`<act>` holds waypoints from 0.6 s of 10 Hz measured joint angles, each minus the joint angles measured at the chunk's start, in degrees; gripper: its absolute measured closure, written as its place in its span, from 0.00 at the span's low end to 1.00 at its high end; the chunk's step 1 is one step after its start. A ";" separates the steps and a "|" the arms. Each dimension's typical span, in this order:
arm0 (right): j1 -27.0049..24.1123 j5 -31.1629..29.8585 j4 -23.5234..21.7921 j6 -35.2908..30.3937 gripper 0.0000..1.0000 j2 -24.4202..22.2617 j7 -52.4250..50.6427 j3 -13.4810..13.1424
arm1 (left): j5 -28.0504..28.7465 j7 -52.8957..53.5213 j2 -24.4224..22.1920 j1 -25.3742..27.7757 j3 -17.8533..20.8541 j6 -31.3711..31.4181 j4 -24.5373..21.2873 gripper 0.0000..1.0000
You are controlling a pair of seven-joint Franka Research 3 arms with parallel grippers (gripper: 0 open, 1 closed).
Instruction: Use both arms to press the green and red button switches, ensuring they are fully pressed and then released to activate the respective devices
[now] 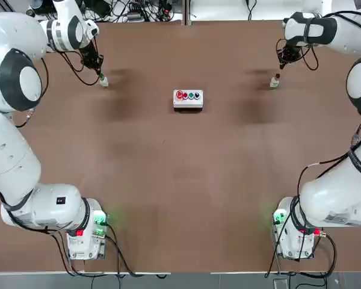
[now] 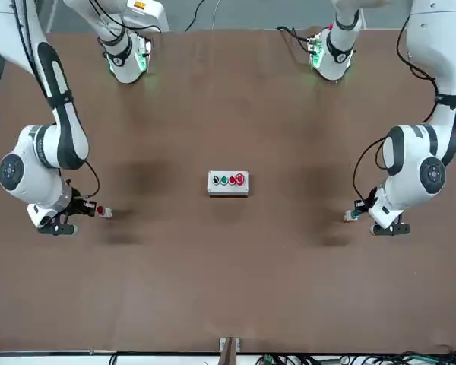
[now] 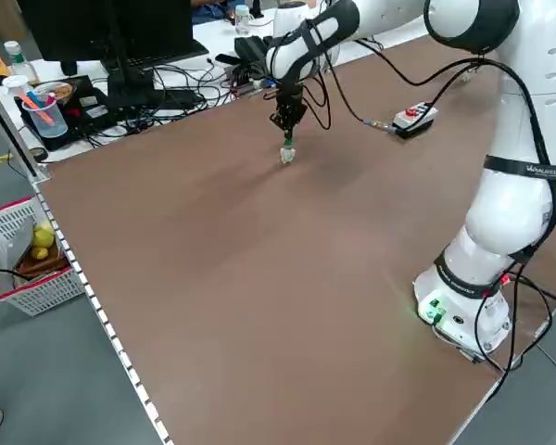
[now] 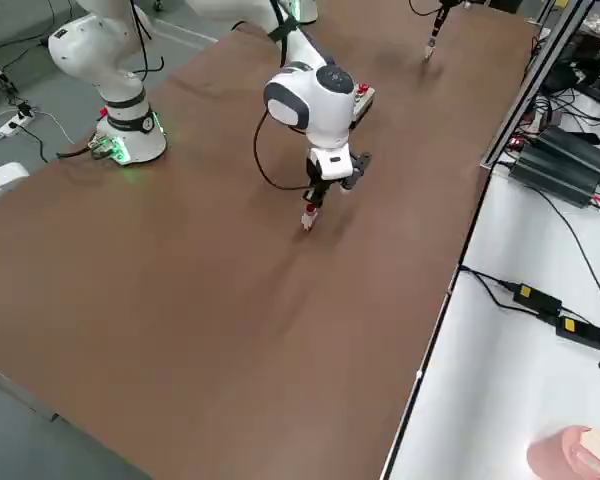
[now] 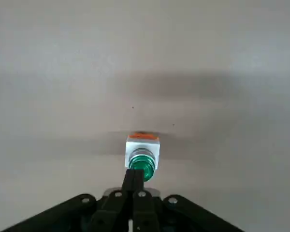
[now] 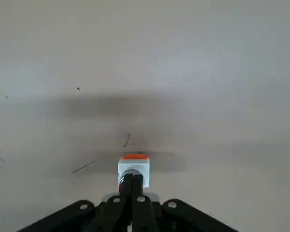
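Both sets of jaws are closed, empty, with the fingers pinched together into a single blunt tip for poking.

The left jaws (image 5: 134, 186) point down with the tip at the near edge of the green switch (image 5: 142, 162); its cap looks met or all but met, though contact cannot be confirmed. In the top view the left jaws (image 1: 98, 70) sit just over the green switch (image 1: 103, 81) at the far left of the desk (image 1: 180, 192).

The right jaws (image 6: 133, 186) hang over the red switch (image 6: 133, 169), and the tip hides most of the cap, so only a sliver of red shows. In the top view the right jaws (image 1: 281, 65) stand just above the red switch (image 1: 275, 80) at the far right. The button box (image 1: 188, 98) lies mid-desk between the two switches, well apart from both, and plays no part.

The step in hand appears to be the final descent onto the caps, or the very start of the press. The next move calls for a straight push down on each cap, centred so the tip does not slip off the rounded top or tip the small base, then a clean lift to let each cap spring back.
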 joint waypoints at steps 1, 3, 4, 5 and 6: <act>0.02 0.00 -0.57 0.45 0.95 0.00 0.00 0.03 | 0.00 0.00 0.30 -0.01 0.00 0.39 -0.01 0.99; 0.03 0.00 -0.85 0.73 0.95 0.00 0.00 0.05 | 0.00 0.00 0.98 -0.03 -0.02 1.34 -0.01 0.99; 0.03 0.00 -0.85 0.86 0.95 0.00 0.00 0.05 | 0.00 0.00 1.21 -0.03 -0.03 1.54 -0.01 0.99; 0.05 0.00 -0.88 1.15 0.95 0.00 0.00 0.07 | 0.00 0.00 1.30 -0.05 -0.03 1.83 0.00 0.99; 0.08 0.00 -0.99 1.52 0.95 0.00 0.00 0.10 | 0.00 -0.11 1.36 -0.06 -0.03 2.23 -0.02 0.99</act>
